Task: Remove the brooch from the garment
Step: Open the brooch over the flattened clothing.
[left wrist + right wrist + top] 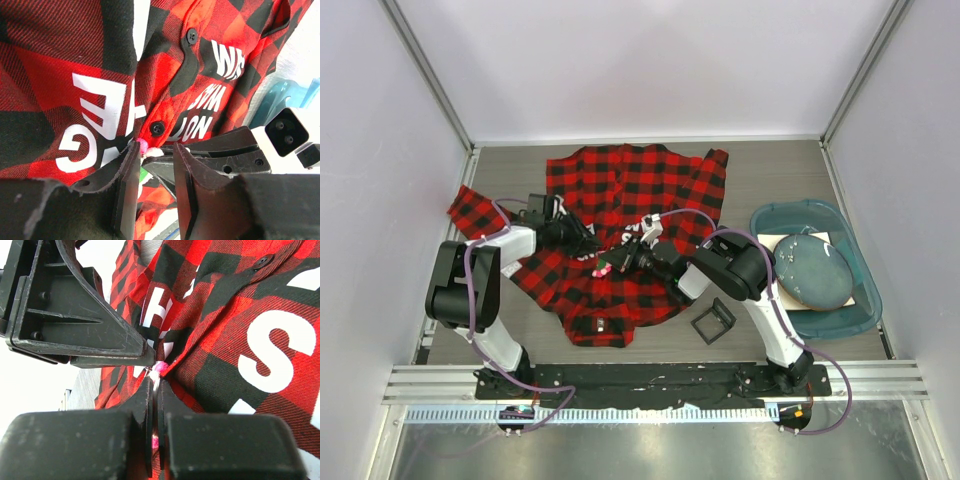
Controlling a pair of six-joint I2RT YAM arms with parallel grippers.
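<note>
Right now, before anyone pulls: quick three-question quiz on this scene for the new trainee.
1. True or false: the fingertips of the left gripper and the right gripper both sit right by the brooch.
2. The right gripper is: A open, B shut on the brooch, C out of view.
3. Fill in: the block lettering on the garment is ___ in colour.
Key: 1 true; 2 B; 3 white.
</note>
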